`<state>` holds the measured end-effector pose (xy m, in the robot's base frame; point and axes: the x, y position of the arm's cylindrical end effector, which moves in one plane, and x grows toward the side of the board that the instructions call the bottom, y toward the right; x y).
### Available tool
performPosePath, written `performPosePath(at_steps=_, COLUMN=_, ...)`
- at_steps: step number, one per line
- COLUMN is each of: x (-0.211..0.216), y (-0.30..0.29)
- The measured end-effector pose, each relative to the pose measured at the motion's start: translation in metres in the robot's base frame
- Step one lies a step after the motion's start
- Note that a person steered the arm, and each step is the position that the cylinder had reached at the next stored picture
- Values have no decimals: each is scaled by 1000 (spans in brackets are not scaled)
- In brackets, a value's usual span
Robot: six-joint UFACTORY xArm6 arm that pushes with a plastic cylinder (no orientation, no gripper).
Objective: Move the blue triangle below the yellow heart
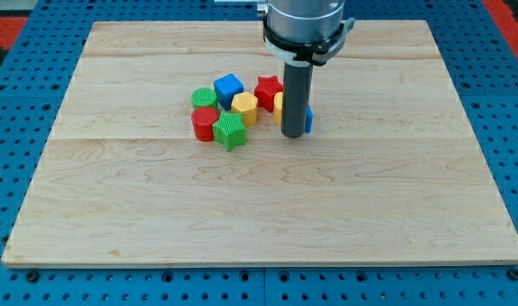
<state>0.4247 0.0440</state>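
My tip (293, 134): down on the tabletop (259, 221); a bare rod, no gripper to open or close.
Blue triangle (309, 119): mostly hidden, touching the rod's right.
Yellow heart (278, 106): just left, behind the rod.

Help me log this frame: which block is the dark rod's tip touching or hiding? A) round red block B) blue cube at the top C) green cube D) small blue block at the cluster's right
D: my tip stands directly against the small blue block, partly covering it.
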Motion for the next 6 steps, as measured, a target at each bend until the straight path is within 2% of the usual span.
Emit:
performPosePath(at_steps=2, x=3, y=49)
performPosePath(at_steps=3, x=-22, y=81)
performPosePath(at_steps=4, x=-70, y=77)
performPosePath(at_steps=5, x=-54, y=47)
performPosePath(at_steps=6, x=-21, y=40)
